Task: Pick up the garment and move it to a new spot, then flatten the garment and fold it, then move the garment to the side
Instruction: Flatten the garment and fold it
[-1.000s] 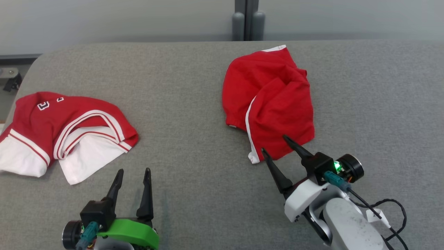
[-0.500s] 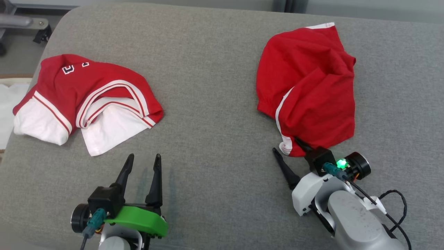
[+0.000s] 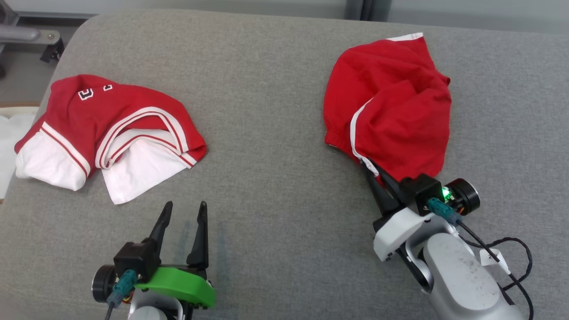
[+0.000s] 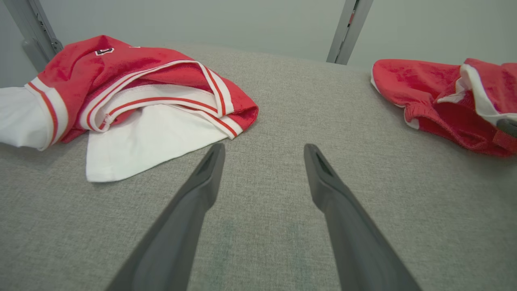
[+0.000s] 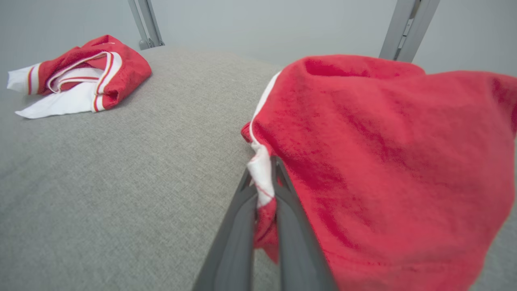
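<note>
The garment (image 3: pixel 391 115) is a crumpled red piece with white trim, lying on the right half of the grey table (image 3: pixel 275 111). My right gripper (image 3: pixel 370 170) is shut on its near white-edged corner; in the right wrist view the cloth (image 5: pixel 387 161) is pinched between the two fingers of the gripper (image 5: pixel 263 182) and bulges up to the right. My left gripper (image 3: pixel 184 209) stands open at the near left over bare table, holding nothing. In the left wrist view its gripper (image 4: pixel 262 151) points between the two cloth heaps, with the garment (image 4: pixel 440 101) at the right edge.
A second red and white garment (image 3: pixel 106 129) lies bunched at the table's left; it shows too in the left wrist view (image 4: pixel 121 93) and the right wrist view (image 5: pixel 80 76). Grey posts (image 3: pixel 366 9) stand behind the far edge. A black cable (image 3: pixel 511 249) trails from my right wrist.
My right gripper has moved forward onto the garment's near corner and shut on it. The camera shifted, so the whole scene sits differently. The left gripper stays open.
</note>
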